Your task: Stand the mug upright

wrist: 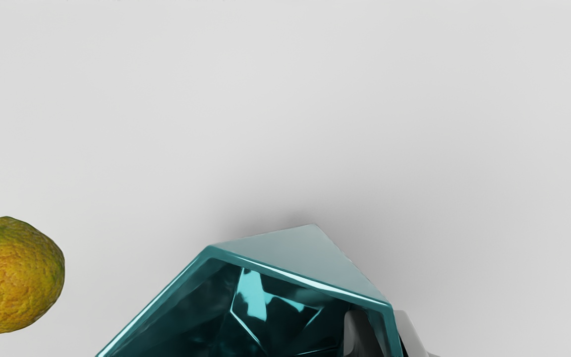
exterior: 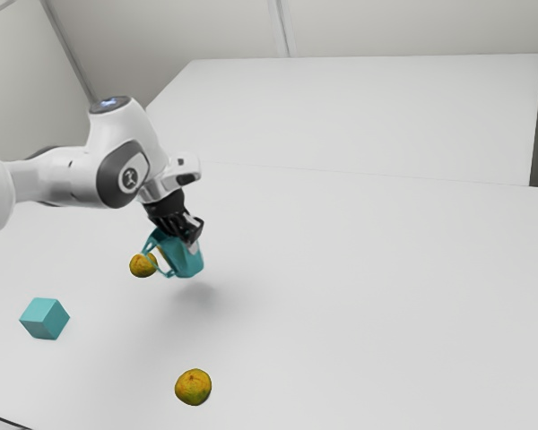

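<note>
Plain whitish bench point(exterior: 368, 287), pale walls behind. Exterior view: the mug point(exterior: 189, 261) is at the pincer point(exterior: 191, 237), tilted, w/ a soft shadow below it, so prob. clear of the bench; exact height can't tell. One citrus point(exterior: 143, 265) sits beside the mug on its handle side, poss. close enough to get knocked if the mug swings or drops that way. Another citrus point(exterior: 194, 387) is nearer the camera than the mug; a teal cube point(exterior: 45, 319) lies toward the exterior view's left of it.

Wrist view: pincer's shut on the mug's wall, one finger point(wrist: 362, 334) inside, one outside. Main risk, IMO: an off-centre pinch on a slick, flat-sided wall, so the weight could pivot it. Also, if let go at this lean, it'd land on a base edge & might topple. Looks: glossy teal, faceted, angular rim, darker inside w/ bright reflections, mouth toward the camera, i.e. not squarely upright.
</note>
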Available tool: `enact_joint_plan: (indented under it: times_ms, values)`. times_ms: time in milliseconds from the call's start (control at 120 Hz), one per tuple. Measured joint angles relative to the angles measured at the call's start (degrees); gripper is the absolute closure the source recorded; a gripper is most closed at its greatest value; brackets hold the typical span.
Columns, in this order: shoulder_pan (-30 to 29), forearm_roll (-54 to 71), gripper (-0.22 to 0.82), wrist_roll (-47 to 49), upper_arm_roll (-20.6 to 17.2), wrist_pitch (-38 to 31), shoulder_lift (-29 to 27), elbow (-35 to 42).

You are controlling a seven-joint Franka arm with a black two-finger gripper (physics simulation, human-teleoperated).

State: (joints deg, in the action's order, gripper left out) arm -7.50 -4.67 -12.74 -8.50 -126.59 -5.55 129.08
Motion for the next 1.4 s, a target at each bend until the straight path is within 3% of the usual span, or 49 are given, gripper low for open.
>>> enact_joint_plan:
  times_ms: [333, 1000, 1400]
  values:
    - [0.93, 2.39, 0.76, 8.94, -0.38, -6.93, 0.98, 4.1]
    - [1.57, 3.19, 0.76, 18.56, -0.51, -10.51, 5.36, 4.8]
    - [1.5, 3.6, 0.4, 20.35, -0.37, -11.35, 3.75, 4.74]
